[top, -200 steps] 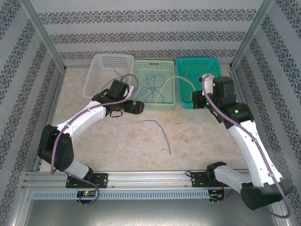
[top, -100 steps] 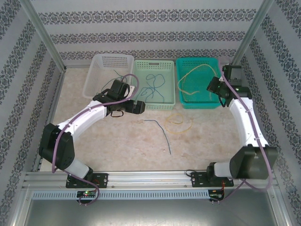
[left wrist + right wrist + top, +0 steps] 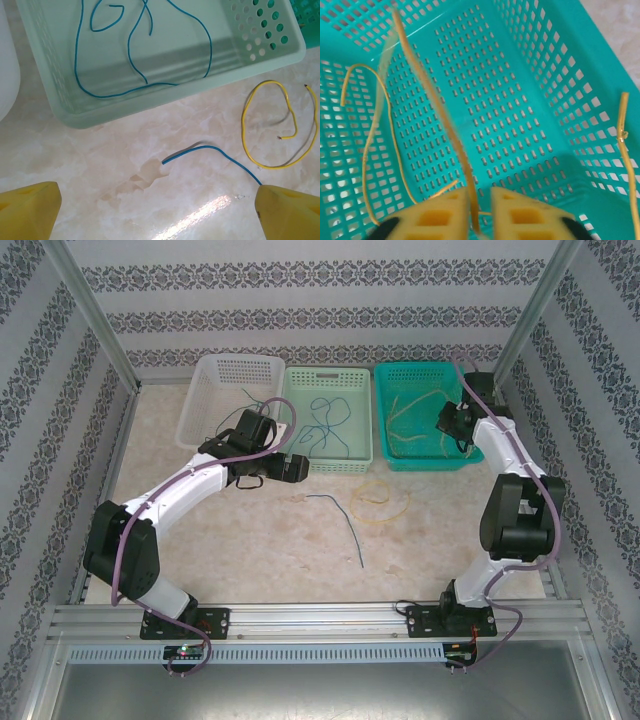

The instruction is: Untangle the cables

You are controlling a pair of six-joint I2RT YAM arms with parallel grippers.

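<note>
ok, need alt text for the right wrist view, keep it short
The right gripper, yellow fingers slightly apart, hangs over a teal perforated basket with a blurred yellow cable running up from the gap between them. A thin yellow cable lies looped on the basket floor at left; another yellow strand crosses the right edge.

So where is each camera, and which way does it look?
Top external: above and behind the arms, looking down; left arm and right arm show.
Left wrist: on the left arm, facing down at the blue cable on the table; jaws wide apart.
Right wrist: on the right arm, facing into the teal basket; yellow cable between its jaws.
Shared: top and left wrist both show that blue cable.
</note>
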